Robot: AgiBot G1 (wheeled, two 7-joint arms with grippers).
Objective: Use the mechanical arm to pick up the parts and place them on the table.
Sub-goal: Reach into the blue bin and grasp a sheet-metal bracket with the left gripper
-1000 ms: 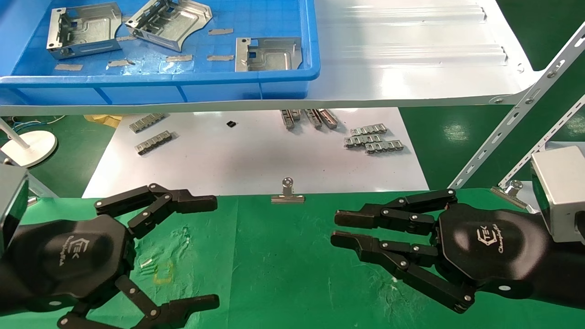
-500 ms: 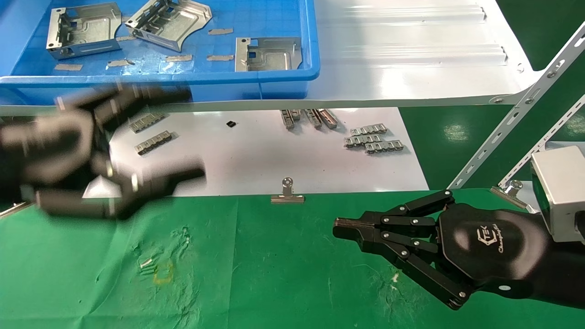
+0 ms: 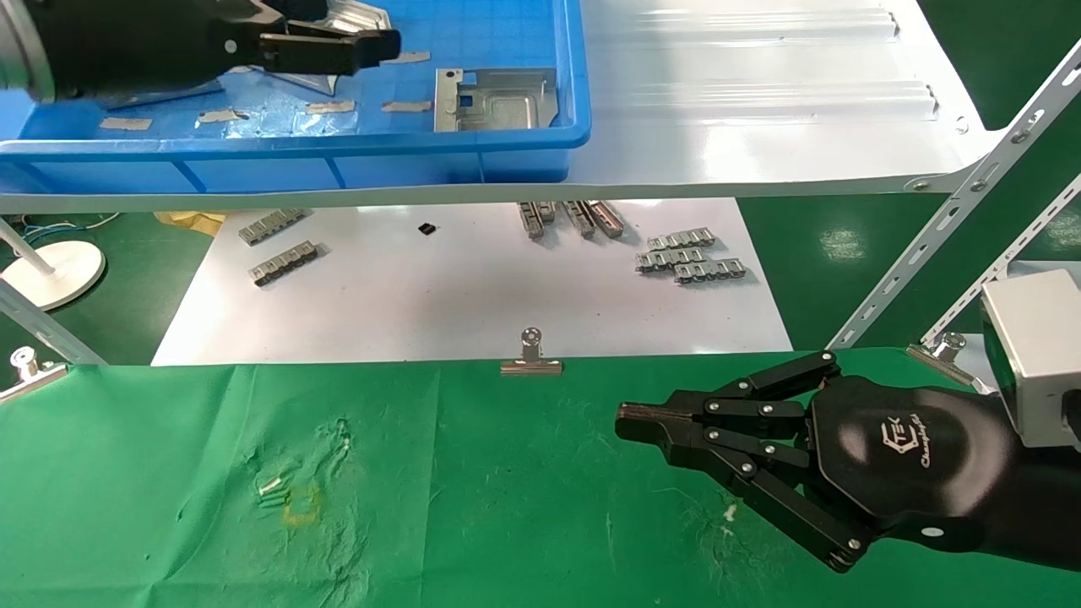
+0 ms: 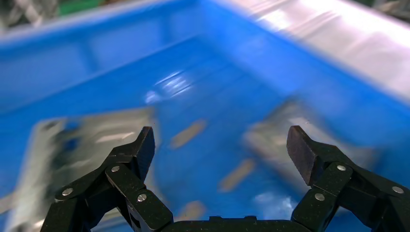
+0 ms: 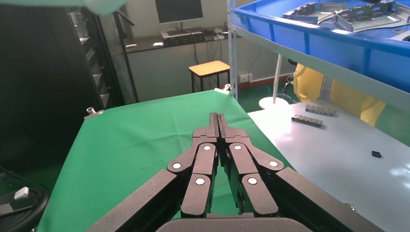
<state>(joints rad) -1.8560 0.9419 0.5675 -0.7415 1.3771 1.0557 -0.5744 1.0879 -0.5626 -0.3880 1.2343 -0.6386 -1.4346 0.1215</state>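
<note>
My left gripper (image 3: 355,32) is up over the blue bin (image 3: 338,139) on the white shelf. It is open and empty, its jaws wide apart above the bin floor (image 4: 217,140). Silver bracket parts lie in the bin. One (image 3: 497,100) is in full view near the front right. Another (image 3: 363,12) is mostly hidden behind the left arm. The left wrist view shows one blurred part (image 4: 67,145) by one finger and another (image 4: 275,137) by the other. My right gripper (image 3: 621,418) is shut and empty, high over the green cloth table (image 3: 507,507); it also shows in the right wrist view (image 5: 217,116).
Below the shelf board (image 3: 760,127) a white sheet (image 3: 473,295) holds grey link strips (image 3: 688,262). Binder clips (image 3: 530,363) pin the cloth's far edge. Slotted white shelf braces (image 3: 971,203) slant down at the right. A white lamp base (image 3: 51,270) stands at the left.
My left arm has risen from the green cloth up and back to over the blue bin, still open. My right gripper closed from slightly open half a second ago and has stayed put since.
</note>
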